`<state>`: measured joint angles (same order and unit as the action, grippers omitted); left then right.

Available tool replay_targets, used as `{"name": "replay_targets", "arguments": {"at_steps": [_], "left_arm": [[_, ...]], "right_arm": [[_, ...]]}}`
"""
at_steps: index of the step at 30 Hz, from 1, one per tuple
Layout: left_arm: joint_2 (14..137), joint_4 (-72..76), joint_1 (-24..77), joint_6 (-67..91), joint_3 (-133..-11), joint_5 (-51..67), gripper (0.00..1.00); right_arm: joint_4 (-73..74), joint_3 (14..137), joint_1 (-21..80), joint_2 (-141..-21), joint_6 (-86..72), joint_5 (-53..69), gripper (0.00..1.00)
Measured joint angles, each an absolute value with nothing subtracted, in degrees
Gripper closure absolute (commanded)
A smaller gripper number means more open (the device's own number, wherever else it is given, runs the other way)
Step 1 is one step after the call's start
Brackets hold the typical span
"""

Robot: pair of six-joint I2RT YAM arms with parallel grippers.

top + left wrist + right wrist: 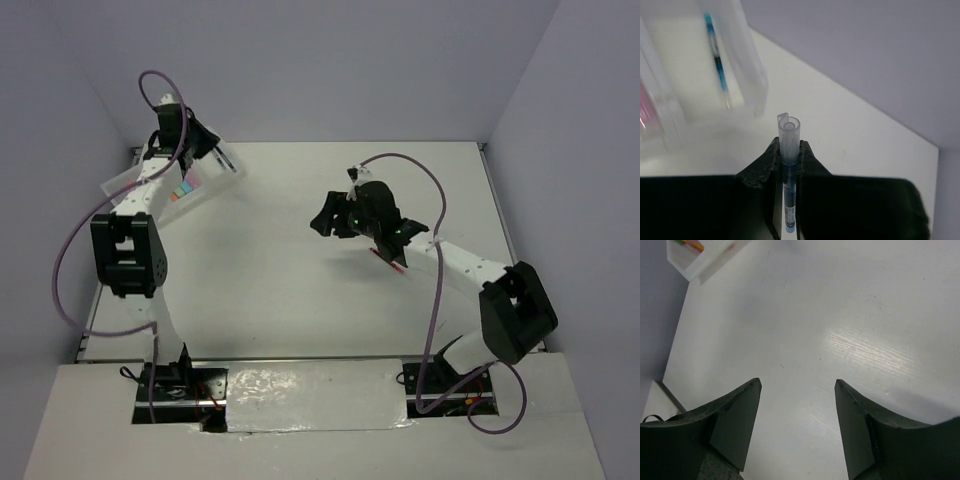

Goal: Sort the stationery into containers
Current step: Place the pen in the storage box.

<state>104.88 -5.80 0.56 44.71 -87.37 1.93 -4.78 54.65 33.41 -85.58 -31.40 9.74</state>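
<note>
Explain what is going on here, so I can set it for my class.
The left gripper is shut on a thin pen with a clear cap, holding it at the translucent tray on the table's far left. A blue pen already lies in one compartment. The right gripper is open and empty above the table, with a red pen lying under its arm.

Translucent tray [752, 80] far left, blurred blue pen [716, 52] apparently inside, clear-capped pen [789, 137] held upright
</note>
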Motion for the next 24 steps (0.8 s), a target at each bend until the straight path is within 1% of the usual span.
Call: {"name": "replay_targets", "arguments": {"at_steps": [2, 3, 5, 6, 8, 9, 11, 12, 14, 15, 16, 17, 18, 21, 24], "left_arm": [[113.43, -6.90, -2.28, 43.70, -98.74, 0.84, 0.90], [117.16, -7.90, -3.60, 43.38, -104.03, 0.40, 0.85], [124.03, -8.91, -5.87, 41.82, -112.81, -0.43, 0.79], [126.98, -9.87, -6.96, 40.77, -116.75, -0.71, 0.70], [131.02, -10.35, -8.29, 38.98, -121.91, -1.04, 0.57], [132.44, -10.31, -8.69, 38.15, -123.59, -1.10, 0.43], [133.82, -10.26, -8.88, 36.86, -124.79, -0.58, 0.31], [134.08, -9.80, -8.78, 36.36, -124.90, 0.05, 0.22], [134.47, -8.78, -8.32, 36.01, -124.90, 1.48, 0.16], [134.63, -8.14, -8.03, 35.94, -124.90, 2.20, 0.10], [134.76, -7.66, -7.84, 35.99, -124.97, 3.01, 0.08], [134.85, -7.35, -7.66, 36.07, -125.05, 3.70, 0.03], [134.91, -7.27, -7.46, 36.18, -125.05, 4.38, 0.01], [134.72, -7.42, -6.83, 36.40, -125.03, 5.54, 0.01], [132.18, -10.02, -6.15, 36.47, -123.63, 5.89, 0.01]], "right_arm": [[-3.09, 54.57, 33.85, -83.15, -30.06, 8.27, 0.29], [-2.50, 54.22, 33.95, -81.87, -29.47, 7.66, 0.29], [-1.58, 52.93, 34.00, -79.70, -28.53, 7.07, 0.29], [-1.26, 52.29, 33.98, -78.96, -28.08, 7.03, 0.29], [-0.80, 51.27, 33.98, -78.43, -27.27, 7.05, 0.29], [-0.25, 50.94, 33.98, -78.46, -26.96, 7.05, 0.29], [0.97, 50.41, 33.98, -78.56, -26.37, 7.07, 0.29], [1.48, 50.22, 33.98, -78.56, -26.04, 7.09, 0.29], [2.11, 50.22, 33.98, -78.56, -25.61, 7.14, 0.29], [2.17, 50.22, 33.98, -78.56, -25.43, 7.20, 0.29], [2.20, 50.22, 33.98, -78.56, -25.21, 7.27, 0.29], [2.31, 50.22, 33.98, -78.59, -24.97, 7.09, 0.29], [2.68, 50.24, 33.98, -78.63, -24.60, 6.70, 0.29], [5.21, 50.63, 33.98, -79.53, -23.44, 3.05, 0.29], [10.41, 53.12, 33.98, -83.33, -21.63, -2.70, 0.30]]}}
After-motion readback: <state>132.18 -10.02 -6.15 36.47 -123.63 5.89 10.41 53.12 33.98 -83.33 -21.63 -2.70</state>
